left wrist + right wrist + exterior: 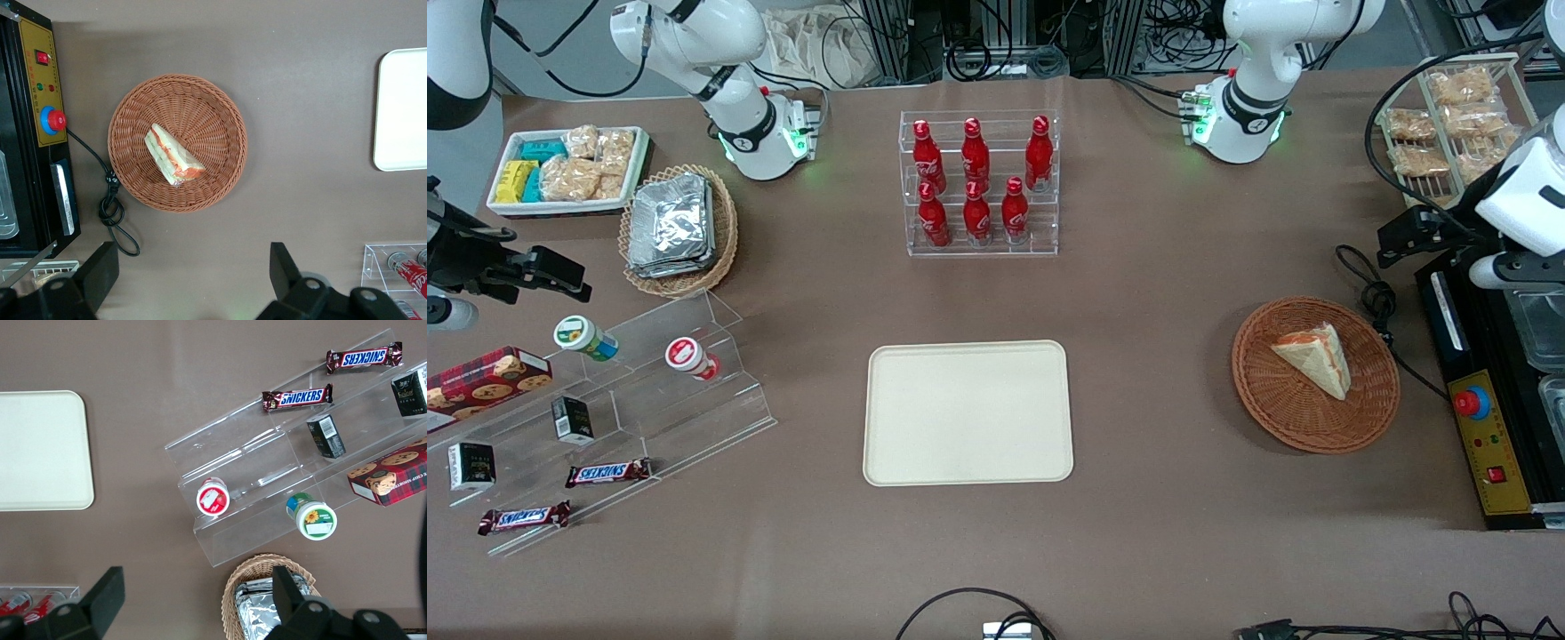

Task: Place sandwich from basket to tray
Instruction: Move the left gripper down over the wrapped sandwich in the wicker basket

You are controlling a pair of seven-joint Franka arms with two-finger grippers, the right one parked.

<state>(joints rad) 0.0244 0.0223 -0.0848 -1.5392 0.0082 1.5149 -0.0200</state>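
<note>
Hovering high above the basket (177, 143) with jaws apart, the gripper (193, 280) had yet to descend onto the sandwich (173, 155), tray (967, 412) bare.

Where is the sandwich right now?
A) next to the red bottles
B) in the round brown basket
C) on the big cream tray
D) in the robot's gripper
B: the sandwich lies inside the round brown basket, while the cream tray has nothing on it and the gripper hangs open above the table, holding nothing.
</note>
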